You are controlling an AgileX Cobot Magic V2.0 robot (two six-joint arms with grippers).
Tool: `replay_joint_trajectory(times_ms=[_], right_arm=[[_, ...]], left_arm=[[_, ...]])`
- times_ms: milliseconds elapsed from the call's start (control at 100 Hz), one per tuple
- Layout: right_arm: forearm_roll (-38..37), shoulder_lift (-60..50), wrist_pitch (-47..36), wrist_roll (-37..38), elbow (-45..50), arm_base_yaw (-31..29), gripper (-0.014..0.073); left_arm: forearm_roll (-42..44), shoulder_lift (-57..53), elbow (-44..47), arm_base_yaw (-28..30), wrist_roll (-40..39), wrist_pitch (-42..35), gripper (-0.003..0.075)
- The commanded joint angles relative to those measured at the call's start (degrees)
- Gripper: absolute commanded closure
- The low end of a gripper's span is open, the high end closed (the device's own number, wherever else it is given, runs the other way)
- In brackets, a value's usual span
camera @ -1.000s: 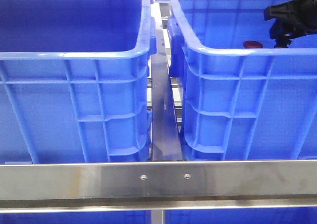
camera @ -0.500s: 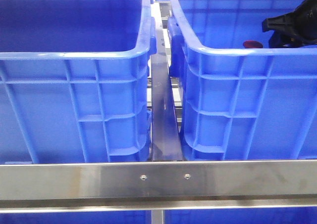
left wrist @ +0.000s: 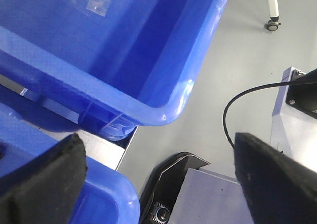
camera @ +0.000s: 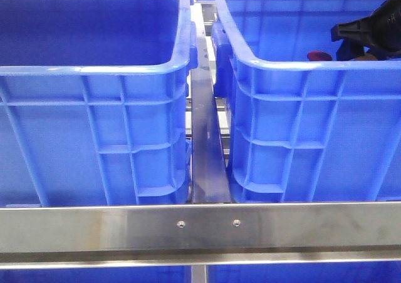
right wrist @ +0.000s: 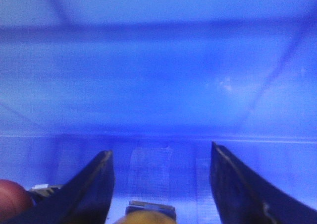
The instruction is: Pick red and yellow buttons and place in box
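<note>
Because the right gripper (right wrist: 161, 194) hangs open over the yellow button (right wrist: 148, 219), a skewed closing could flick it aside.

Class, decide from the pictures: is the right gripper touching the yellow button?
Cannot tell. In the right wrist view the yellow button sits low between the open fingers of the right gripper, cut off by the frame edge, so neither contact nor a gap shows plainly.

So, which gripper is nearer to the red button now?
Right. The right gripper is inside the crate beside the red button; the left gripper hangs outside the crates, over the floor.
</note>
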Motion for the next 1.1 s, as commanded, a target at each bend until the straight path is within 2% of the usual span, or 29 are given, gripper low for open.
replay_joint_trajectory(times_ms=[0, 300, 700, 770, 960, 1090], right_arm=[[0.48, -2.97, 0.36, -0.53, -1.94, -0.45, 0.0139], [0.48, -4.77, 0.49, -0.53, -1.94, -0.45, 0.0139], [0.48, -16.06, 2.56, -0.53, 2.44, -0.45, 0.0150], [0.48, -18.59, 2.56, -0.53, 4.84, -0.45, 0.0207], [0.48, -26.15, 2.69, -0.53, 12.28, -0.45, 0.0487], [0.48, -32.11, 3.38, -0.53, 17.75, -0.45, 0.0625]], left_arm=[[-2.37, -2.31, -1.76, -0.39, -0.07, -2.17, 0.0153], [-2.37, -2.31, -1.76, -0.39, -0.07, -2.17, 0.0154], [-2.37, -2.31, -1.76, -0.39, -0.07, -2.17, 0.0154], [-2.37, -2.31, -1.76, -0.39, -0.07, -2.17, 0.0154], [-2.37, -2.31, -1.76, -0.39, -0.07, -2.17, 0.0154], [-2.37, -2.31, -1.76, -0.39, -0.07, -2.30, 0.0154]])
